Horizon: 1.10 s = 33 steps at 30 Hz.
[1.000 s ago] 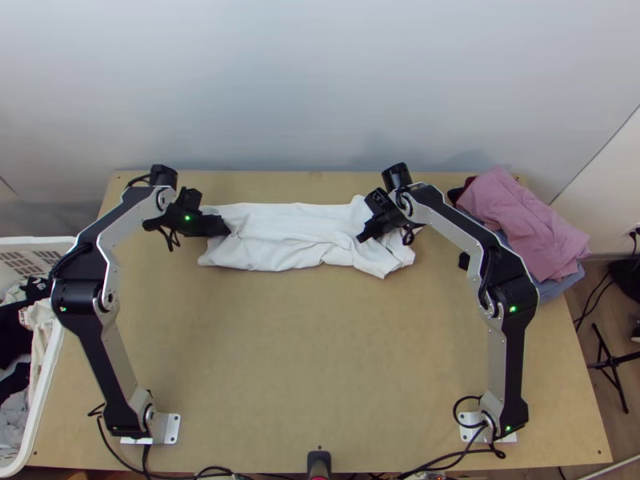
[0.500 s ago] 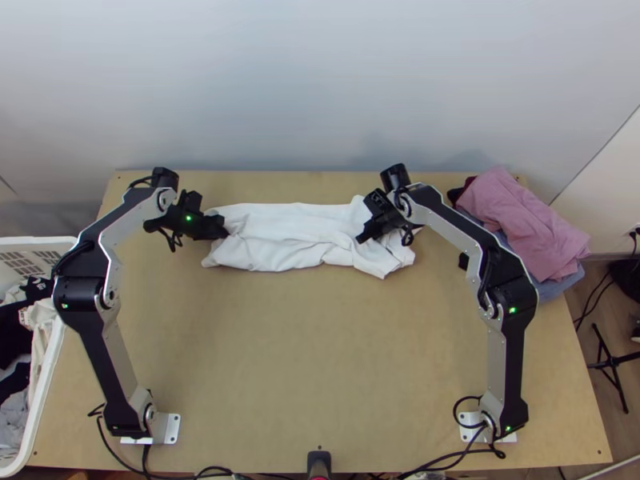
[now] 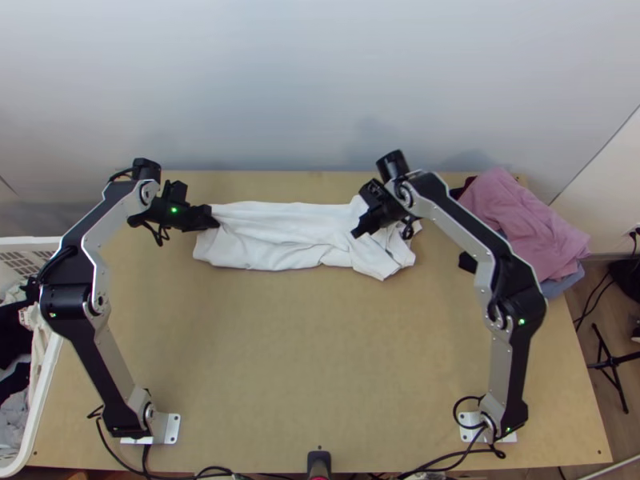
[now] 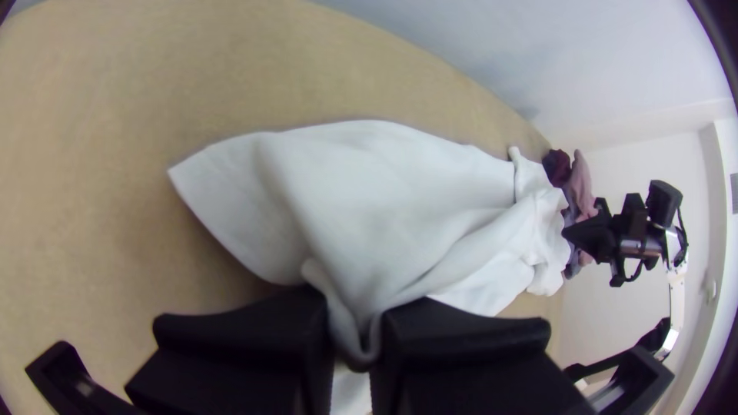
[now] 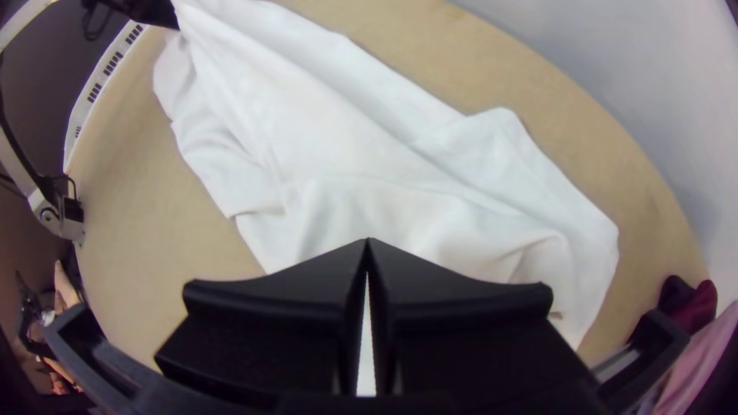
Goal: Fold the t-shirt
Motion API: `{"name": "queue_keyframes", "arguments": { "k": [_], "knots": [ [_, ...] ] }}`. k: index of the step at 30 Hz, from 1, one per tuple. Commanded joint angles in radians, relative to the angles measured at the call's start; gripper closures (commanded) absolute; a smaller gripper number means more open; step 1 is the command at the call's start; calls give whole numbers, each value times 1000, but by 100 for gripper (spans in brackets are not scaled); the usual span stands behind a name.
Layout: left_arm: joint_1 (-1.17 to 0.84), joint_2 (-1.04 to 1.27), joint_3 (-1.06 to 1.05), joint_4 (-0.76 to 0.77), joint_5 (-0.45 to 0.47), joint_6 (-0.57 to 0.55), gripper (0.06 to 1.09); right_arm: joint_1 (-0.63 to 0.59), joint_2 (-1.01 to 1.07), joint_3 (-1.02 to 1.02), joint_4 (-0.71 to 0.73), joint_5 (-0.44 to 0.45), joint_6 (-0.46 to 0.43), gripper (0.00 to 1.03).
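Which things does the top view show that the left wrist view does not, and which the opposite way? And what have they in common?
Top view: the white basket beside the table, with clothes in it, and the left arm's base plate.

Left wrist view: a close look at the fold of the white t-shirt pinched between the jaws of the left gripper.

Both views: the t-shirt, the table, both grippers, the right gripper being at the t-shirt's other end, and the pink cloth past it.

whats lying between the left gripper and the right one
The white t-shirt, a long creased strip, lies between the left gripper and right gripper in the top view.
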Motion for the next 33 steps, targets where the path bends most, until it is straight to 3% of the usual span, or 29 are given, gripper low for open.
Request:
{"name": "queue_keyframes", "arguments": {
  "k": [1,16,22,25,33],
  "knots": [
    [28,-19,-2,-38,6,42,105,-5,-88,76,-93,-24,1,100],
    [257,-82,-39,-204,7,249,105,-42,-119,18,-125,-27,6,100],
    [65,-206,15,-218,13,130,105,-63,-136,15,-128,-29,20,100],
    [-51,-199,101,-216,15,10,105,-77,-153,15,-135,-27,21,100],
    [-390,-85,279,-204,12,-127,105,-149,-228,-33,-149,-27,17,100]
  ]
}}
